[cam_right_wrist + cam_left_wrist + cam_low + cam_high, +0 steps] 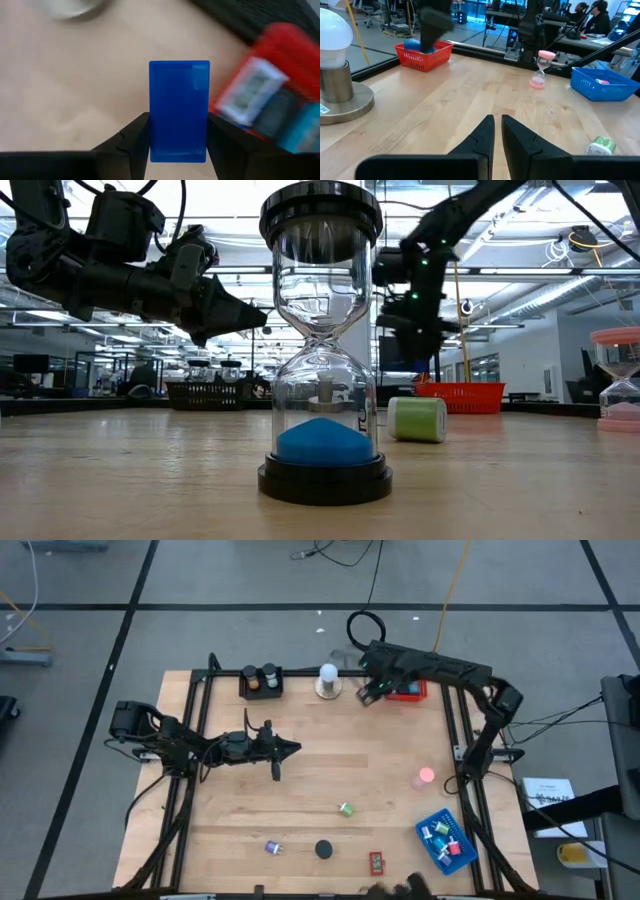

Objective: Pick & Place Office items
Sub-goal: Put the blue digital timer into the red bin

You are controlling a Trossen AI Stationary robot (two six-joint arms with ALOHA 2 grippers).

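**Blue rectangle clamped in right gripper at red tray**

Blue rectangle sat upright between the right gripper fingers — gripped on both long edges, hanging just beside the red tray at the table's far edge. Left gripper hovered mid-table, jaws nearly shut, empty. Pink hourglass stood near the blue tray — untouched.

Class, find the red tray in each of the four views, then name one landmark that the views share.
High view: the red tray sits at the table's far edge, partly under the right gripper.
Low view: in the background, right of the green roll.
Left wrist view: at the table's far edge, beyond the white knob.
Right wrist view: blurred, beside the blue rectangle held by the gripper.
Shared landmark: the pink hourglass, except in the right wrist view.
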